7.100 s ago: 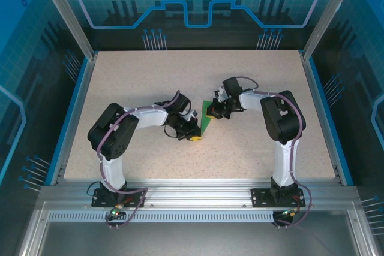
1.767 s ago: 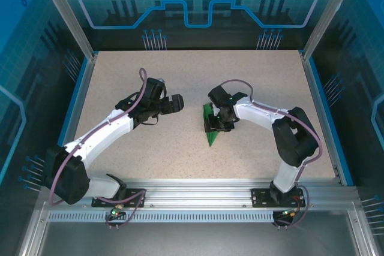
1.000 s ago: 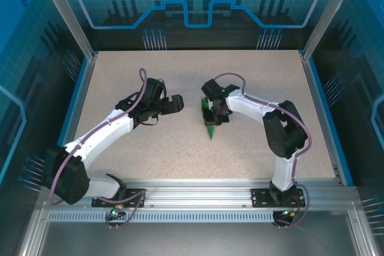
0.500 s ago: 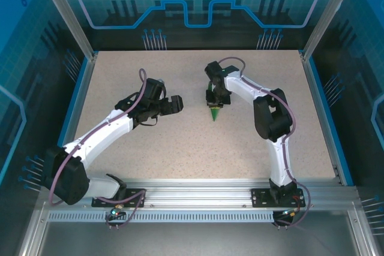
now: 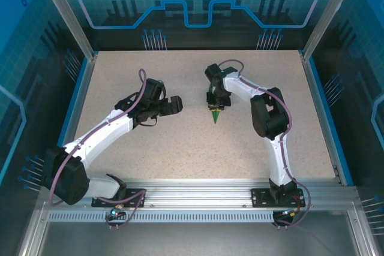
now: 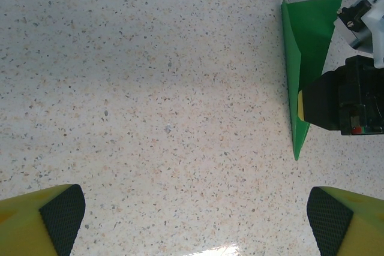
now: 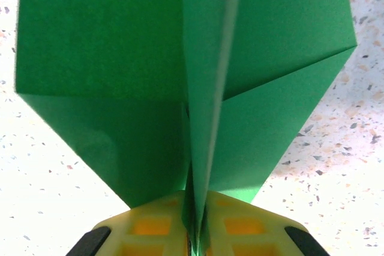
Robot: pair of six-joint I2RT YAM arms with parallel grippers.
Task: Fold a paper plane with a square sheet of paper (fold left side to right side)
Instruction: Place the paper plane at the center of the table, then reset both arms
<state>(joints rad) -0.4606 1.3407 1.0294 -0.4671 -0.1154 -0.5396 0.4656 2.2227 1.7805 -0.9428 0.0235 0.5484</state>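
From above, your right end effector (image 5: 216,104) sits near the middle of the desk (image 5: 150,76), closed narrowly on the paper plane (image 5: 215,116). The plane's green tip pokes out below the fingers toward 6 o'clock. Your left end effector (image 5: 174,105) hangs at 9 o'clock of the plane, near it but apart, spread wide and holding nothing. You have one plane and two arms, with speckled desk between them.

In the left wrist view, the plane (image 6: 306,46) lies at 2 o'clock as a slim wedge pointing to 6 o'clock. The black right end effector (image 6: 321,106) covers its right edge, one yellow pad (image 6: 300,105) on the paper. Your two yellow fingers (image 6: 42,223) sit wide apart in the bottom corners.

In the right wrist view, the plane (image 7: 120,58) spreads down from 12 o'clock. Its raised centre fold runs to 6 o'clock, pinched between two yellow pads (image 7: 156,229).
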